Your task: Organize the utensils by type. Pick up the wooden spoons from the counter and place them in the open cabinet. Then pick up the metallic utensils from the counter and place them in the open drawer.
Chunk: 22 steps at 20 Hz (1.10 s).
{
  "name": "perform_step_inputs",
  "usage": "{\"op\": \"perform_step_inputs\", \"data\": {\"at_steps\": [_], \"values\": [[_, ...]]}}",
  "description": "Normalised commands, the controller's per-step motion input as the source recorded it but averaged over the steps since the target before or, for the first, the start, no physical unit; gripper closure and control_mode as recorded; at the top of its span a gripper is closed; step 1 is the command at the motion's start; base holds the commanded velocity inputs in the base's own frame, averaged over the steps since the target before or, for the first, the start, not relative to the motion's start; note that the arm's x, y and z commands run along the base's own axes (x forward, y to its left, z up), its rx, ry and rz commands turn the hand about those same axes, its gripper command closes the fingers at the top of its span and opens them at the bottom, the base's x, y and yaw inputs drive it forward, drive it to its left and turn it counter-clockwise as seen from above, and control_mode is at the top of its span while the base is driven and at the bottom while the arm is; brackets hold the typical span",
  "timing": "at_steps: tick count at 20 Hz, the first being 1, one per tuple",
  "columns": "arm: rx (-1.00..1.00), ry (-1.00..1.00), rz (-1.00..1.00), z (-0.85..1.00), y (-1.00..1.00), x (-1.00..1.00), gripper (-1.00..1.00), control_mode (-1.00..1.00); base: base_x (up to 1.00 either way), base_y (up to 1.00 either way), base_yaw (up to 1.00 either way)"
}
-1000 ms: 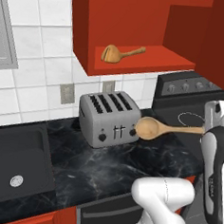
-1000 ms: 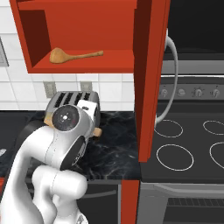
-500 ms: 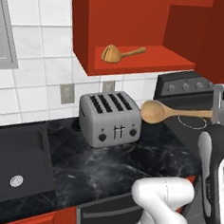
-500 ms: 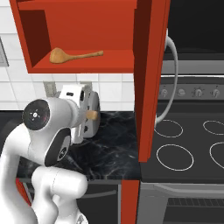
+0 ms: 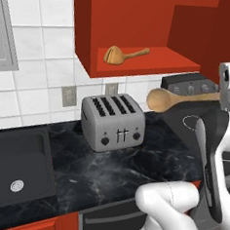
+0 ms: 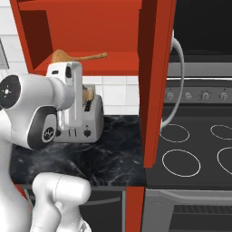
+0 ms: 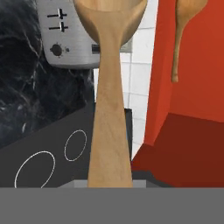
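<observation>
Your hand (image 5: 225, 96) grips a wooden spoon (image 5: 179, 98) by the handle, jaws narrowed on it. In the left base view the spoon lies level in the air, bowl pointing left, well above the table (image 5: 112, 170) and just right of the toaster (image 5: 112, 121). In the hand view the spoon (image 7: 109, 92) runs up the middle of the frame from the fingertips, with its bowl over the toaster's front panel (image 7: 70, 39).

Note the larger items first. A red cabinet (image 5: 143, 31) hangs on the tiled wall, open, with its shelf above the toaster. In the right base view the cabinet's open door (image 6: 154, 81) stands edge-on between the table and the stove (image 6: 195, 154). The stove sits to the right of the table, with ring burners marked on a black top. A black sink (image 5: 15, 168) is set into the table at the left of the left base view.

The toaster, silver with four slots, stands upright on the dark marble table against the wall.

A second spoon (image 5: 124, 54) lies on the cabinet shelf, bowl to the left. It also appears in the right base view (image 6: 79, 56) and in the hand view (image 7: 186, 30). The held spoon is lower than that shelf and apart from it.
</observation>
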Motion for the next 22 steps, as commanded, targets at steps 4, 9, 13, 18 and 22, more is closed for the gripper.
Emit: {"op": "perform_step_inputs", "data": {"at_steps": [4, 9, 13, 18, 22], "values": [[-0.07, -0.07, 0.0, 0.64, 0.01, -0.08, 1.0, -1.0, 0.0, 0.0, 0.0], [-0.01, -0.05, 0.0, 0.59, 0.0, -0.11, 1.0, -1.0, 0.0, 0.0, 0.0], [0.0, 0.01, -0.04, 0.5, 0.12, 0.0, 1.0, -1.0, 0.0, 0.0, 0.0], [0.0, 0.07, -0.16, 0.33, 0.2, 0.19, 1.0, -1.0, 0.0, 0.0, 0.0], [0.0, 0.03, -0.17, 0.11, 0.16, 0.28, 1.0, -1.0, 0.0, 0.0, 0.0]]}}
